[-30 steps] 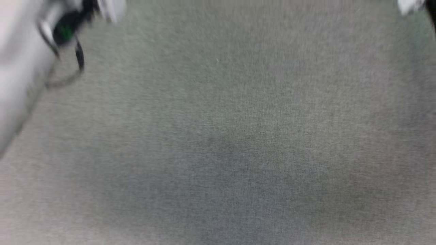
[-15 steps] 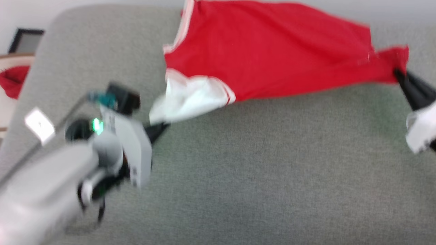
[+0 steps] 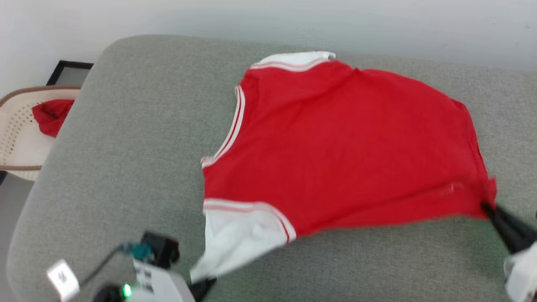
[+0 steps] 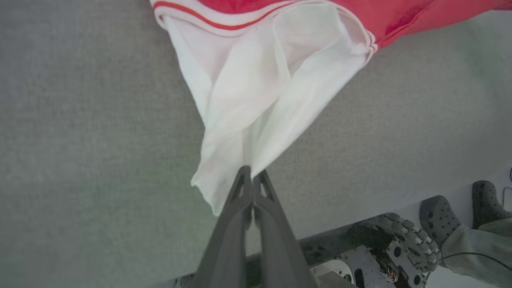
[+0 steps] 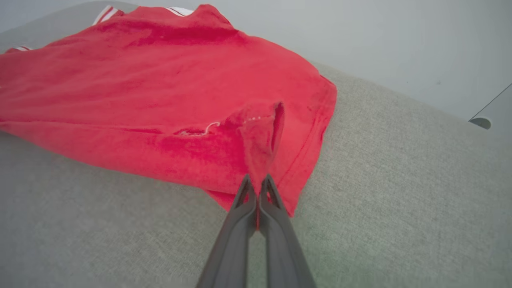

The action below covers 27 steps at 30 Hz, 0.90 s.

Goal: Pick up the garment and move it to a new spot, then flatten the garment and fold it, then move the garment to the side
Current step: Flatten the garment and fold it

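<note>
The garment (image 3: 348,147), a red jersey with white sleeves and striped trim, lies spread on the grey cushion (image 3: 138,138), its plain red side up. My left gripper (image 3: 201,286) is shut on the tip of the near white sleeve (image 4: 256,96), which stretches from its fingertips in the left wrist view. My right gripper (image 3: 486,206) is shut on a pinch of the red hem (image 5: 260,148) at the garment's right corner. The near edge of the garment hangs slightly lifted between the two grips.
A pale woven basket (image 3: 16,126) holding a small red cloth bundle (image 3: 50,115) stands off the cushion's left edge. A white wall (image 3: 293,21) runs behind. A person's dark shoes (image 4: 440,216) and the robot's base (image 4: 380,252) lie below the cushion's front edge.
The head camera has swung upward, from bare grey cushion to the whole garment. The garment hung stretched in the air half a second ago and now lies lower, spread on the cushion.
</note>
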Tool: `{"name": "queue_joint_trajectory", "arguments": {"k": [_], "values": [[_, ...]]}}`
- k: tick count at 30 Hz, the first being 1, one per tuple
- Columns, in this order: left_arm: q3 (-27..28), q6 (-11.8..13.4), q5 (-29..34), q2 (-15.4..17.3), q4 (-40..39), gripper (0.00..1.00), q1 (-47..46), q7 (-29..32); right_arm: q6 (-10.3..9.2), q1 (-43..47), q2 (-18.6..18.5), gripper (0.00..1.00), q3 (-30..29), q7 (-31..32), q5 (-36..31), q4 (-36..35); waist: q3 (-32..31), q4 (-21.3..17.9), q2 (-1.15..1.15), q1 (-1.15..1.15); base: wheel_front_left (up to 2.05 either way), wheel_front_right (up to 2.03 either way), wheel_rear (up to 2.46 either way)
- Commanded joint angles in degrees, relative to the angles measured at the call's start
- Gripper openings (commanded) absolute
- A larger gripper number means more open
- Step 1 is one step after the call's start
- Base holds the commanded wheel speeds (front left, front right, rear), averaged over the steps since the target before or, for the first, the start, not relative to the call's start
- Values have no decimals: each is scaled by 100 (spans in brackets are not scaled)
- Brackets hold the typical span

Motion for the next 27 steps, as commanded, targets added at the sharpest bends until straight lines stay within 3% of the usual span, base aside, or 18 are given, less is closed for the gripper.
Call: {"name": "queue_joint_trajectory", "arguments": {"k": [1, 6, 14, 23, 27], "values": [[-16, 102, -94, -3, -106, 0, 219, -66, -6, 256, 50, 0, -87, 46, -34, -120, 9, 16, 0, 0, 0, 0, 0], [-21, 464, -333, -5, -461, 0, 767, -296, -6, 1135, 144, 0, -430, 242, -229, -750, 55, 52, 0, 0, 0, 0, 0], [25, 751, -588, 96, -682, 0, 1223, -562, -6, 2221, 287, 0, -760, 292, -248, -1531, 152, 35, 0, 0, 0, 0, 0], [258, 1197, 7, 852, -1163, 0, 678, -585, -6, 2369, 441, 0, -1294, 146, -129, -1916, 209, -219, 0, 0, 0, 0, 0], [292, 1192, 469, 1137, -1322, 0, 126, -231, -6, 2125, 540, 0, -1449, 232, -131, -1936, 267, -340, 0, 0, 0, 0, 0]]}}
